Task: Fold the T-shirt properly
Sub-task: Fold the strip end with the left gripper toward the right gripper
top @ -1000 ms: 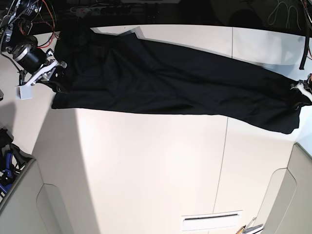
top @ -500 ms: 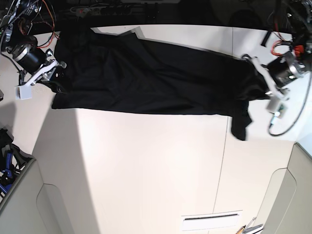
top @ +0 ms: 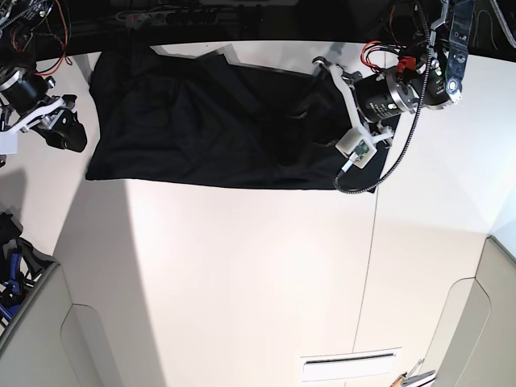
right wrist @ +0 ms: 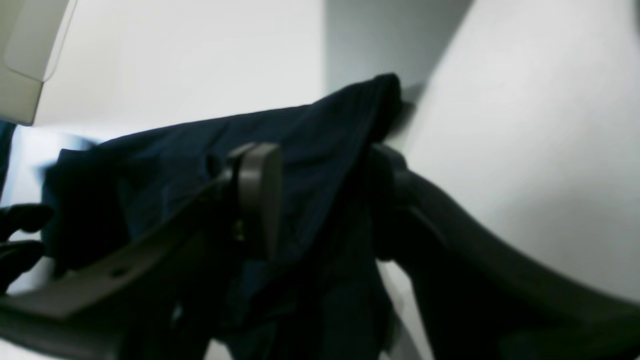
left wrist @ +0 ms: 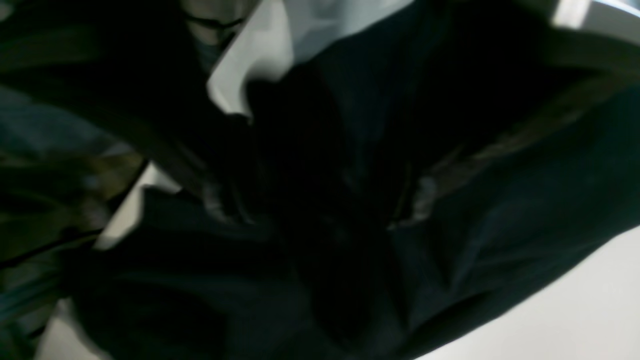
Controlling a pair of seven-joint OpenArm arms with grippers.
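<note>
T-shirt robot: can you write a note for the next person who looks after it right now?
Right pincer: open, jaws apart, raised just beside the edge of the T-shirt, with no cloth between them.
Left pincer: raised over the shirt's other end; its own camera is too dark to show whether it is open or shut.
Shirt: a rumpled black band across the far side of the table.
Done: the shirt is gathered into a strip, with wrinkles.
Left: smooth it, fold in the ends and make a neat, flat stack.
</note>
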